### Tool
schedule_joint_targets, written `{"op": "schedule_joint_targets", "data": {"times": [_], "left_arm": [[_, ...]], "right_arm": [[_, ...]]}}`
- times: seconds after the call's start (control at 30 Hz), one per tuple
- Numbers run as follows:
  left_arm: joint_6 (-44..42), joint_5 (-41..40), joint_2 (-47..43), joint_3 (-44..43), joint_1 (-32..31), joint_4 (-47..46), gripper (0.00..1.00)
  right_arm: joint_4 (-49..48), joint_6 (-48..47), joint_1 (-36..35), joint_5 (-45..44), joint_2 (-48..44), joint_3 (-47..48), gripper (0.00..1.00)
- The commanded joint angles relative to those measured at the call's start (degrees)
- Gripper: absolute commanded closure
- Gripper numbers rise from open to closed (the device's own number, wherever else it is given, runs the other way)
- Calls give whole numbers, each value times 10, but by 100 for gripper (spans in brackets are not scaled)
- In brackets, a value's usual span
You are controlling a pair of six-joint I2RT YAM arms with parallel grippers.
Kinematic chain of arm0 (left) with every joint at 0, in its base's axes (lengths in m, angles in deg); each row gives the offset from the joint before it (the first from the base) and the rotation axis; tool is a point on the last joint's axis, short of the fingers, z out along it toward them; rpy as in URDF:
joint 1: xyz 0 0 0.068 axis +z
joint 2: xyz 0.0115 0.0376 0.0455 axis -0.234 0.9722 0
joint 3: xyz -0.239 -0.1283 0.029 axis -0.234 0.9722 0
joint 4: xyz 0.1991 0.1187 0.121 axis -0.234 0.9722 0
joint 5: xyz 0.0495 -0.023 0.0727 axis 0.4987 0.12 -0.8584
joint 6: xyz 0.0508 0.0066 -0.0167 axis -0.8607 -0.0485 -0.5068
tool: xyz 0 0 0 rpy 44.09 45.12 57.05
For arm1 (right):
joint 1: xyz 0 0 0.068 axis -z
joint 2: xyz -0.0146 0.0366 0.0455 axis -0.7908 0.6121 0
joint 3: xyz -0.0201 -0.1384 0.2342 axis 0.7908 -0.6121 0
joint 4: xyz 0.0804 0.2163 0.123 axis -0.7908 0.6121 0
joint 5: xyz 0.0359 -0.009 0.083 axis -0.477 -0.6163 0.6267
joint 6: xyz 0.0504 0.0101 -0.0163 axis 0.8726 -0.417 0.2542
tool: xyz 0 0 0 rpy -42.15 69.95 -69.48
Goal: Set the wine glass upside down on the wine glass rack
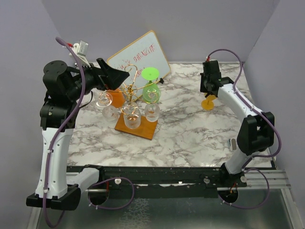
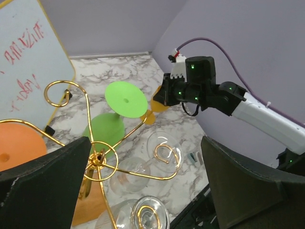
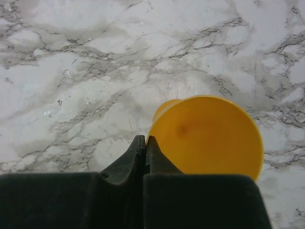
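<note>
Marble (image 1: 183, 121) stretches between rack (image 1: 137, 128) and yellow glass (image 1: 208, 102) beside closed right tool (image 3: 145, 144).

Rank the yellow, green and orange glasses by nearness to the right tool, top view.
1. Yellow glass, beside the right tool.
2. Green glass, right side of the wine glass rack.
3. Orange glass, rack's left side.

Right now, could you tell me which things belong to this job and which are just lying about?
Job: yellow wine glass; wine glass rack; right gripper beside the glass.
Just there: whiteboard; green glass, orange glass, clear glasses at the rack.
</note>
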Motion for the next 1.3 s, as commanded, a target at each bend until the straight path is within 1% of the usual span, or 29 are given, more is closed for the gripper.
{"op": "schedule_joint_targets", "data": {"times": [0.0,0.1,0.2,0.3,0.4,0.43,0.57,0.67,0.8,0.93,1.1,1.27], "left_arm": [[96,55,14,24,-3,-99,2],[173,85,23,47,-3,-178,2],[235,86,26,73,-7,-252,2],[277,70,33,84,-17,-289,2],[298,36,41,95,-51,-315,2],[302,26,44,98,-63,-320,1],[313,-3,65,103,-118,-354,1],[319,-17,88,94,-159,-367,1],[325,-59,107,91,-213,-388,1],[321,-102,121,86,-261,-405,1],[292,-148,141,65,-318,-412,1],[270,-174,176,42,-373,-423,1]], "right_arm": [[-29,-18,2,75,-73,-41,99],[-73,-18,2,123,-144,-78,99],[-121,1,2,156,-222,-122,99],[-177,29,2,176,-300,-172,99],[-232,59,2,181,-377,-221,99],[-247,68,1,195,-400,-236,99],[-312,110,2,197,-496,-286,99],[-351,140,2,202,-551,-311,99],[-393,178,2,206,-610,-332,99],[-422,209,2,199,-659,-344,99],[-448,237,2,192,-706,-356,99],[-480,269,2,177,-742,-382,99]]}}
